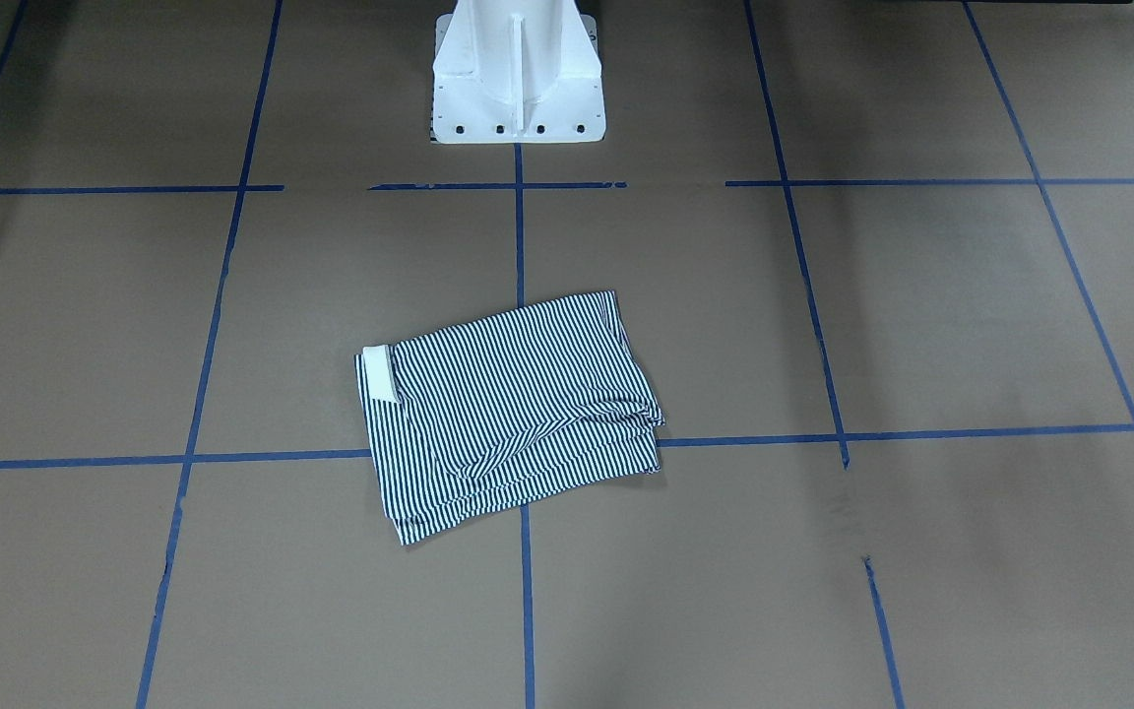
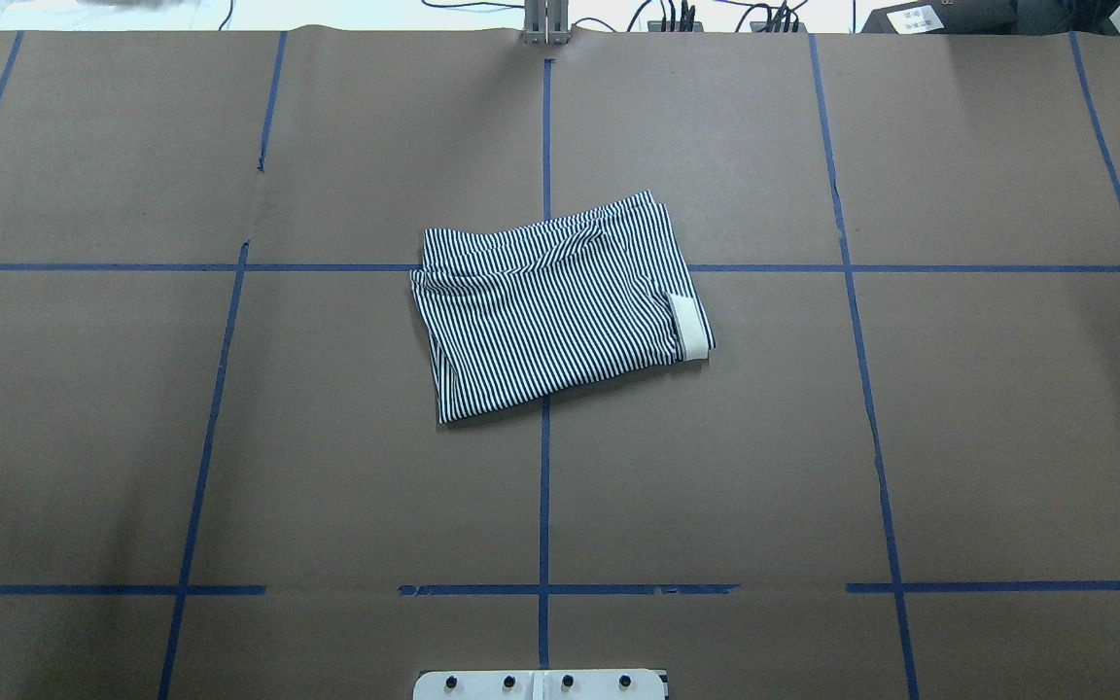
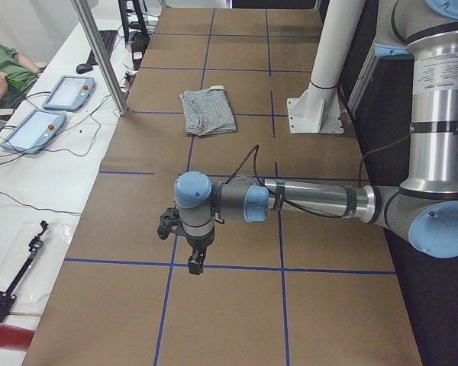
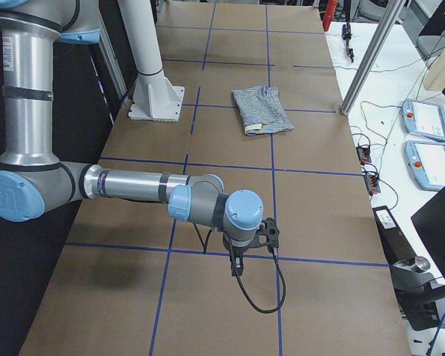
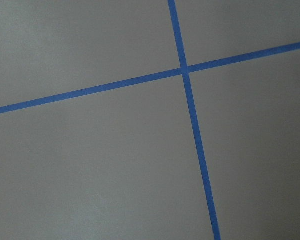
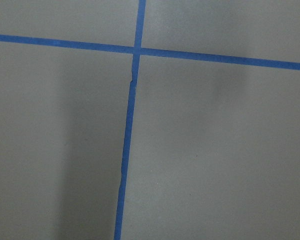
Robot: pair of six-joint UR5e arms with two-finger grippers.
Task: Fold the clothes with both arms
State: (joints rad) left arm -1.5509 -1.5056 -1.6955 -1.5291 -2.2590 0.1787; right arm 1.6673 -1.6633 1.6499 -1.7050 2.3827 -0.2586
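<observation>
The striped polo shirt (image 1: pixel 513 404) lies folded into a compact rectangle near the table's middle, with its cream collar (image 1: pixel 379 374) showing at one end. It also shows in the overhead view (image 2: pixel 560 311) and both side views (image 3: pixel 208 112) (image 4: pixel 262 108). Neither arm reaches into the overhead or front view. My left gripper (image 3: pixel 195 263) hangs over bare table far from the shirt, and I cannot tell whether it is open or shut. My right gripper (image 4: pixel 237 267) hangs over the other end, and I cannot tell its state either. Both wrist views show only brown paper and blue tape.
The white pedestal (image 1: pixel 518 69) stands at the robot's edge of the table. Blue tape lines (image 2: pixel 544 486) divide the brown paper into a grid. Teach pendants (image 3: pixel 49 107) and cables lie on a white bench beyond the far edge, by a metal post (image 3: pixel 99 53).
</observation>
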